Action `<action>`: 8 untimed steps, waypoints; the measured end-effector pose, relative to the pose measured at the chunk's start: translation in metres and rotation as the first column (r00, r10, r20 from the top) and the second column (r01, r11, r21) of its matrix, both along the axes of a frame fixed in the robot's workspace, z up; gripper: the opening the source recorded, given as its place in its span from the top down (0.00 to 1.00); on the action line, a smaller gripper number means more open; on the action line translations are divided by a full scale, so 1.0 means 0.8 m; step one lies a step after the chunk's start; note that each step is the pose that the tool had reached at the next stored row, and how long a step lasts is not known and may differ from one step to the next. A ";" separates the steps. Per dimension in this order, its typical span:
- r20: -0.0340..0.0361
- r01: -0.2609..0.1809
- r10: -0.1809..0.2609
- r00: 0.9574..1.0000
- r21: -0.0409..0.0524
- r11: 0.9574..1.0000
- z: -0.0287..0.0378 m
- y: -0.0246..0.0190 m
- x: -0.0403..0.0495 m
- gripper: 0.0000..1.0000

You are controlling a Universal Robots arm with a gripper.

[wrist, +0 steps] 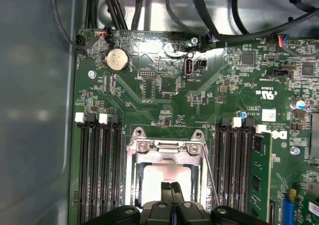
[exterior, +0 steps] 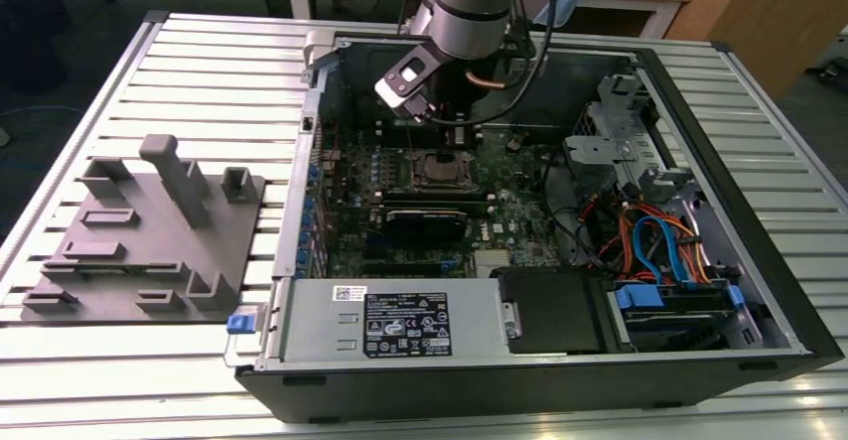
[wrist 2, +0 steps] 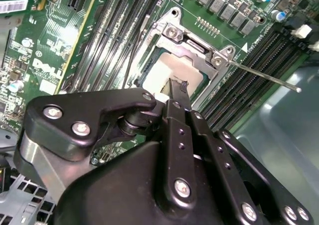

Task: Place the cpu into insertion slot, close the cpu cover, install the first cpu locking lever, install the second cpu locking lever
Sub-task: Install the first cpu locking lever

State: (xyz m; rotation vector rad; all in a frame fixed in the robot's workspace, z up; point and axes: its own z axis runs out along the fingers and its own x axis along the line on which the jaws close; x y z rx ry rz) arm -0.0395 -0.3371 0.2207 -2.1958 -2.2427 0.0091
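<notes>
The cpu is laid in the slot with the cover down over it (one lever sticks out free), so the gripper, pinched shut on nothing, should be pressed down softly

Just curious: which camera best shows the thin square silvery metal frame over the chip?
The first wrist view: the silvery cpu cover faces the camera nearly whole. The second wrist view shows it slanted, partly behind the black gripper. The exterior view shows it small.
</notes>
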 end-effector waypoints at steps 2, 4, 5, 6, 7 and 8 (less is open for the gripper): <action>0.000 0.000 0.000 1.000 0.000 1.000 0.0046 0.0000 0.000 0.90; 0.000 0.000 0.000 1.000 0.000 1.000 0.0093 0.0000 0.000 0.90; 0.000 0.000 0.000 1.000 0.000 1.000 0.0116 0.0000 0.000 0.90; 0.000 0.000 0.000 1.000 0.000 1.000 0.0138 0.0000 0.000 0.90; 0.000 0.000 0.000 1.000 0.000 1.000 0.0162 0.0000 0.000 0.90; 0.000 0.000 0.000 1.000 0.000 1.000 0.0185 0.0000 0.000 0.90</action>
